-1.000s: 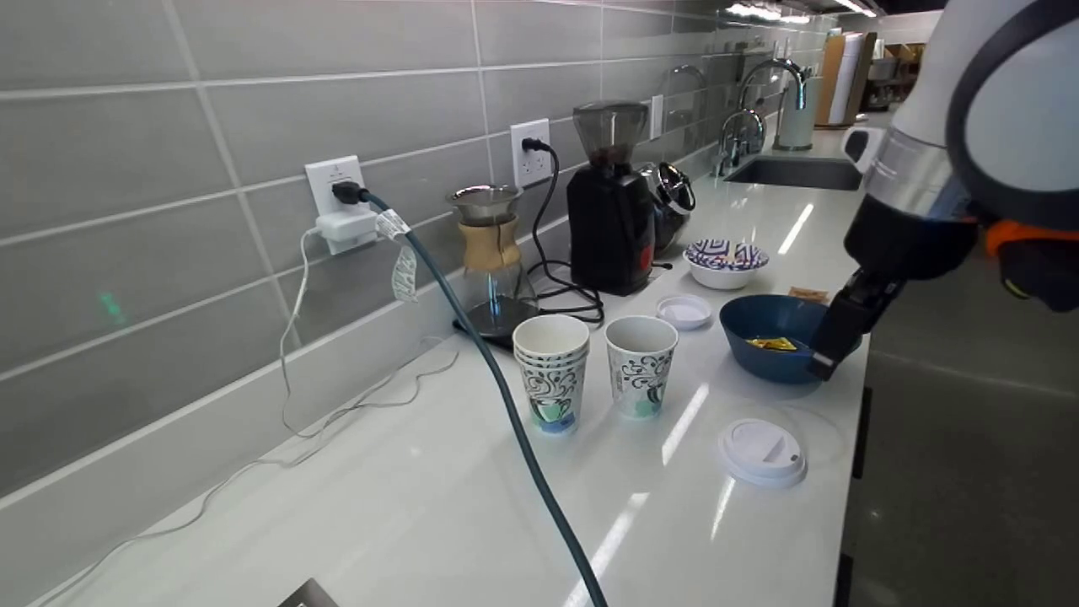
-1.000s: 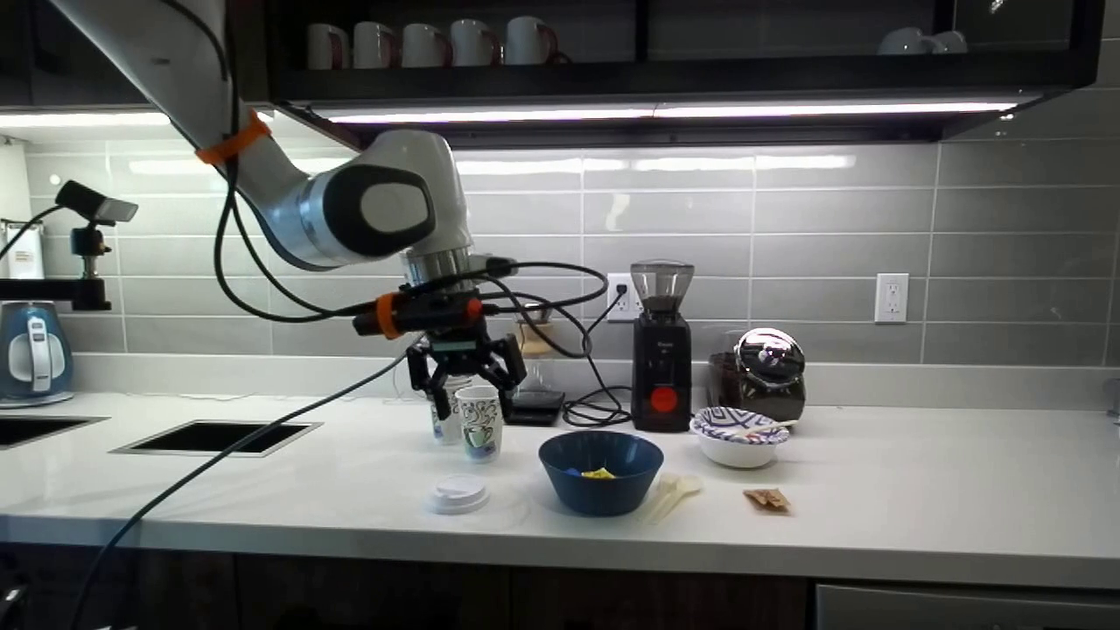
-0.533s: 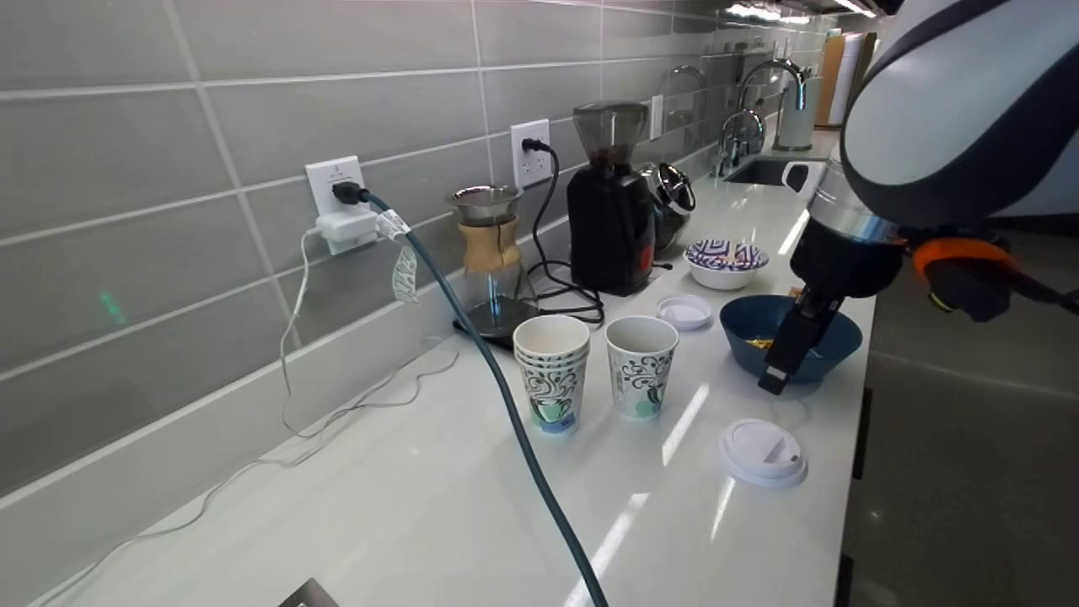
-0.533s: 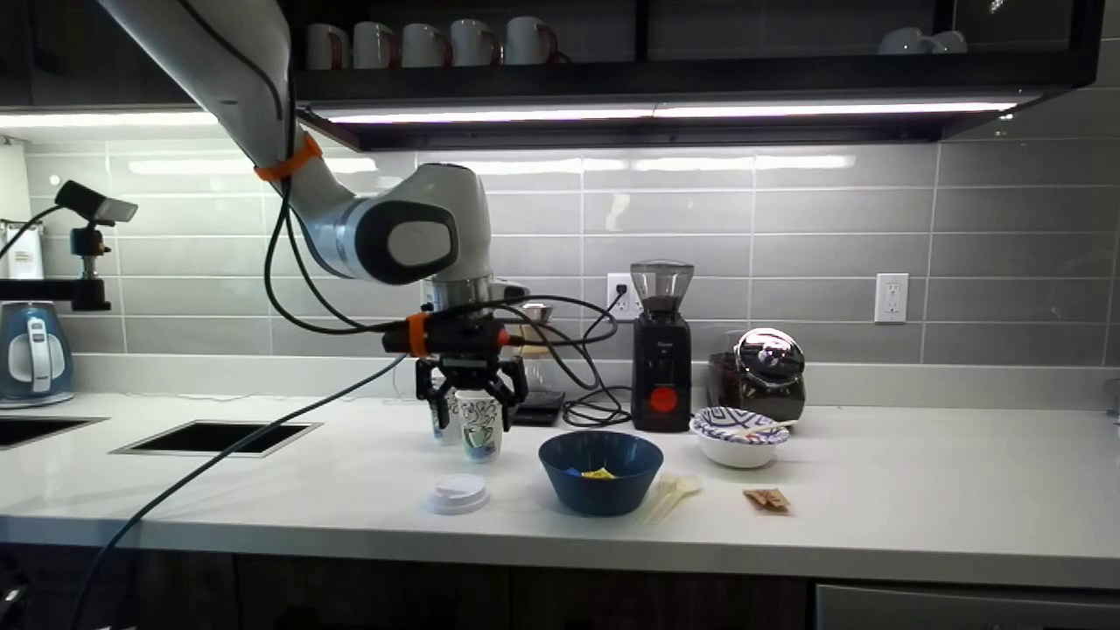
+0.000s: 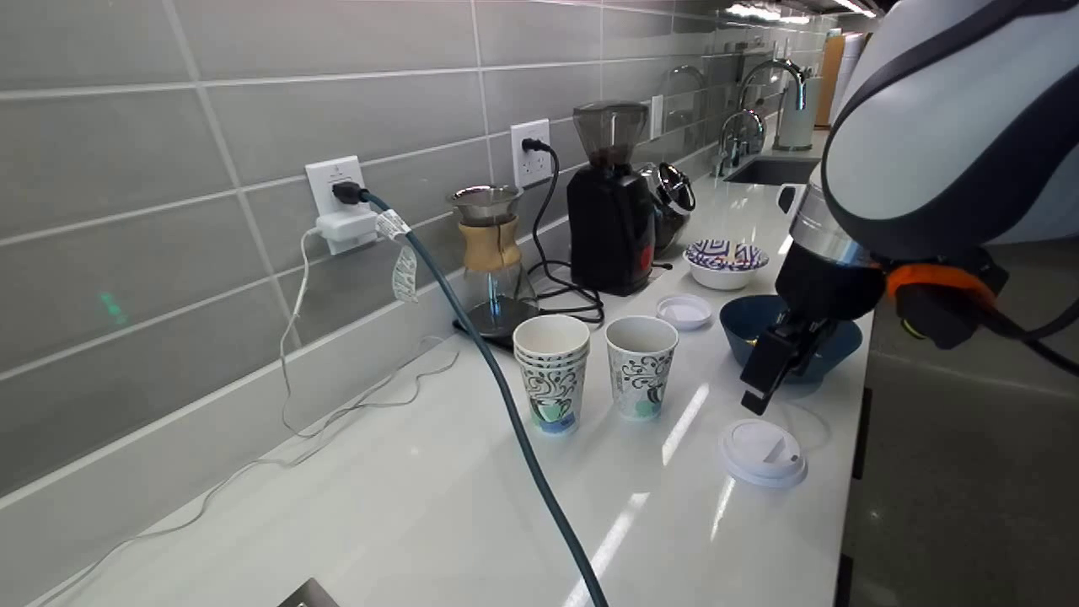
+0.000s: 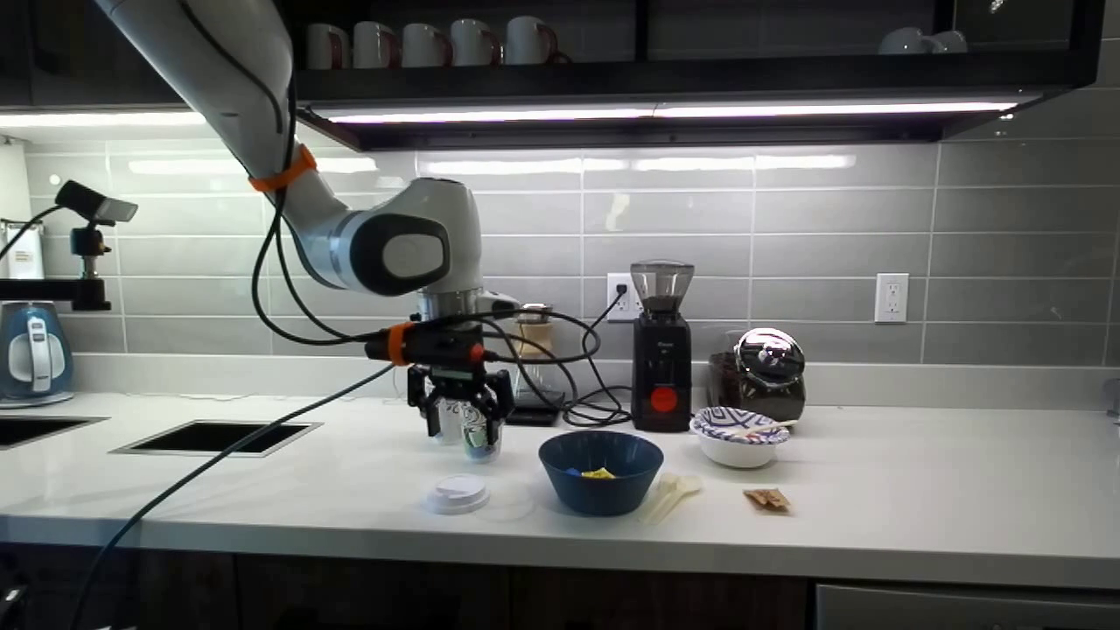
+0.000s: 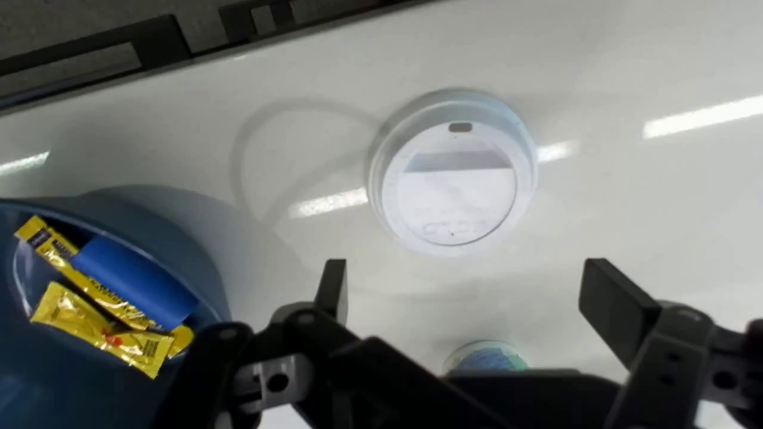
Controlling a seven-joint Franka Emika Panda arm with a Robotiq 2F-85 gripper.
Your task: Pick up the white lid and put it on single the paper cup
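Note:
The white lid point(image 5: 763, 453) lies flat on the counter with its sip hole up; it also shows in an exterior view point(image 6: 458, 494) and in the wrist view point(image 7: 456, 179). The paper cup point(image 5: 642, 371) stands upright and alone beside a cup stack. It is partly behind the gripper in an exterior view point(image 6: 480, 448), and only its patterned lower part point(image 7: 486, 358) shows in the wrist view. My gripper point(image 5: 756, 400) is open and empty, above the counter and short of the lid; it also shows in an exterior view point(image 6: 464, 429) and in the wrist view point(image 7: 468, 292).
A stack of paper cups point(image 5: 552, 379) stands beside the single cup. A blue bowl point(image 6: 601, 490) with yellow packets is close to the lid. Another round white piece point(image 5: 684, 311) lies behind. A patterned bowl point(image 6: 739, 448), grinder point(image 6: 661, 367) and hanging cable point(image 5: 514, 413) are around.
My gripper has come down and moved from over the blue bowl's edge toward the lid, staying open. The lid and the cups have not moved.

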